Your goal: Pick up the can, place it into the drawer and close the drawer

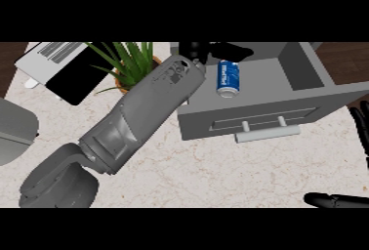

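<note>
A blue can (228, 78) lies on its side inside the open grey drawer (302, 73), near the drawer's back left corner. My left forearm runs from the lower left up to the drawer. Its black left hand (229, 51) hovers just behind the can with fingers spread and nothing held; it may touch the can's far end. The drawer's front panel carries a pale bar handle (268, 133). My right hand (359, 124) shows at the right edge, open and resting, with its thumb low in the view.
A potted green plant (133, 61) stands just left of the drawer, partly under my left forearm. A black and white flat device (61, 63) lies at the back left. A grey rounded object (14, 132) sits at the left edge.
</note>
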### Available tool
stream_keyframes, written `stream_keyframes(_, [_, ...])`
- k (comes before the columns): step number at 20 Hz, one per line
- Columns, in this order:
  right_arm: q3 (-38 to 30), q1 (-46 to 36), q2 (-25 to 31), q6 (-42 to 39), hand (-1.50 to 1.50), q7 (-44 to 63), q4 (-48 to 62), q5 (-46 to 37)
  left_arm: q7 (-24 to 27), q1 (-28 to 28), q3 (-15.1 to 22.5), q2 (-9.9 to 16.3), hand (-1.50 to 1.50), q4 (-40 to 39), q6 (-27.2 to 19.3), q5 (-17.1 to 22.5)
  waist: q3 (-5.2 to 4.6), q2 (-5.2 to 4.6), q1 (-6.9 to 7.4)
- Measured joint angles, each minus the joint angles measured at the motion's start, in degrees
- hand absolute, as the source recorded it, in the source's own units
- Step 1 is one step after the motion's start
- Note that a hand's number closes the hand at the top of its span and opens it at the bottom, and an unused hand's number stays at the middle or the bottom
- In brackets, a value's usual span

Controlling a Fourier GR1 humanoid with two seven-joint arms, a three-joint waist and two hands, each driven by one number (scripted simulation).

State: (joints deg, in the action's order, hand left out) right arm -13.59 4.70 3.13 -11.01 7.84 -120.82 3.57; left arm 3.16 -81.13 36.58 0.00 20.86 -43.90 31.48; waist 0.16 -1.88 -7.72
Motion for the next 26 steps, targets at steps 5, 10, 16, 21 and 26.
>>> stream_keyframes(5, [0.1,0.0,1.8,0.0,-1.5,-0.7,-2.7,-3.3,1.0,0.4,-0.1,0.0,-1.5,0.6,-1.5,2.1,-0.04,0.07,0.04])
stream_keyframes(10, [1.0,0.9,4.5,-1.0,-1.5,-3.5,-5.5,-9.0,1.9,0.0,-1.5,0.0,-1.5,0.5,-0.8,4.5,-0.07,0.11,0.4])
stream_keyframes(16, [4.4,-1.0,6.5,-0.7,-1.5,-4.9,-6.9,-17.3,2.9,-0.6,-2.2,0.0,-1.5,2.3,-1.5,7.4,-0.09,0.37,1.72])
stream_keyframes(21, [7.7,-1.9,8.6,0.3,-1.5,-6.6,-5.6,-27.4,4.2,-0.8,-1.9,0.0,-1.5,3.8,-3.6,8.8,-0.1,0.66,3.08])
stream_keyframes(26, [11.7,-5.0,10.8,2.5,-1.5,-7.3,-1.0,-39.0,4.2,-1.9,-1.7,0.0,-1.5,3.8,-4.1,9.1,-0.12,0.92,4.78])
